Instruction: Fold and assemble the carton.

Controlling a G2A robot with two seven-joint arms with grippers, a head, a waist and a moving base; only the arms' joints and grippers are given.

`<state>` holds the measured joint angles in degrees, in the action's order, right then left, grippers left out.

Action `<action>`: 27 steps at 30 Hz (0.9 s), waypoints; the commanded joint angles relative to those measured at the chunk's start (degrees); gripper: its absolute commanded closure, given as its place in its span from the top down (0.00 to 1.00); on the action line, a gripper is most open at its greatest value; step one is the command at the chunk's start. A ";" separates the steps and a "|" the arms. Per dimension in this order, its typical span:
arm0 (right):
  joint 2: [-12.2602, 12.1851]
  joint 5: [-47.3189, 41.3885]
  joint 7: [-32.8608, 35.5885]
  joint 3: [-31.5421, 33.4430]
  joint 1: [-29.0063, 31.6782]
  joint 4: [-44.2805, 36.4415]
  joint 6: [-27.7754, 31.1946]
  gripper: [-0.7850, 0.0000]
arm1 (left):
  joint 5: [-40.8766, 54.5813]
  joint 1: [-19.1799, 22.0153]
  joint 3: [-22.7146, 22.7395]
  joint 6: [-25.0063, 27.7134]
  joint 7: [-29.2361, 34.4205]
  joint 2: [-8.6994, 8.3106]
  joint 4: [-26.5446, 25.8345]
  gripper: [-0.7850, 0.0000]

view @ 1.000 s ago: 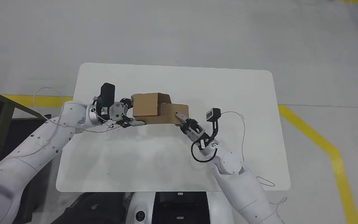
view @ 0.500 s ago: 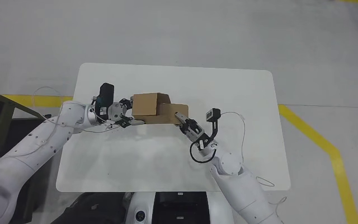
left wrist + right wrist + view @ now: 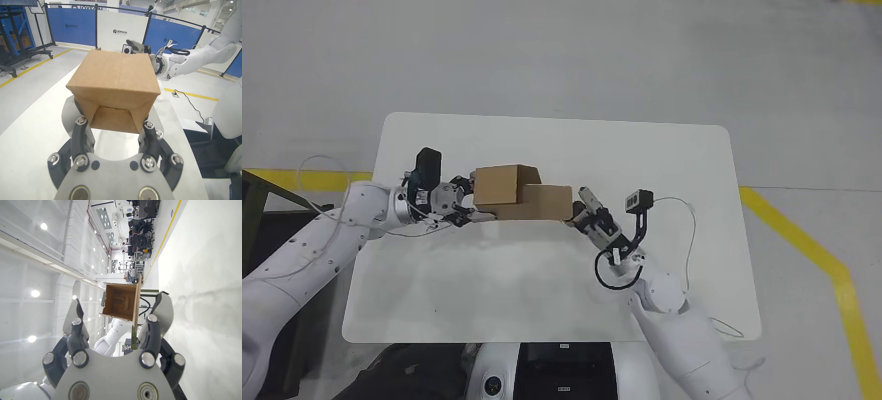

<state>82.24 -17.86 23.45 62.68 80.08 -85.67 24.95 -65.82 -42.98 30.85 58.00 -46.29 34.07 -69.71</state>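
Note:
A brown carton (image 3: 504, 186) is held above the white table (image 3: 662, 160), with one long flap (image 3: 550, 202) sticking out toward the right arm. My left gripper (image 3: 460, 195) is shut on the carton's closed end. In the left wrist view its fingers (image 3: 80, 126) straddle the folded end of the carton (image 3: 113, 79). My right gripper (image 3: 585, 208) is open just beyond the flap's tip. The right wrist view looks into the carton's open end (image 3: 119, 303), with the flap (image 3: 137, 300) edge-on ahead of the open gripper (image 3: 120, 306).
The table has a rounded edge on the right (image 3: 737, 230). A thin white cable (image 3: 682, 225) loops off the right arm. Bare tabletop lies in front of and behind the carton.
My right gripper has drawn back from the carton's flap toward the right and now stands open. The carton and my left gripper shifted slightly left.

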 commanded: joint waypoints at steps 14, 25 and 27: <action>-2.19 2.26 12.49 4.14 0.61 -8.90 -4.15 0.00 | -4.00 -1.52 1.30 0.00 0.00 -0.78 -2.61 0.62; -2.30 3.75 16.89 0.83 -4.83 -4.39 -10.73 0.00 | -5.24 -2.95 2.05 0.00 0.00 -1.84 -6.93 0.62; -2.34 4.30 17.80 0.08 -5.24 -4.24 -11.75 0.00 | -5.35 -3.12 2.23 0.00 0.00 -2.04 -7.42 0.62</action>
<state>79.92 -13.92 40.63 63.21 75.08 -89.97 13.83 -71.08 -46.00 32.98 58.00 -46.29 32.16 -76.82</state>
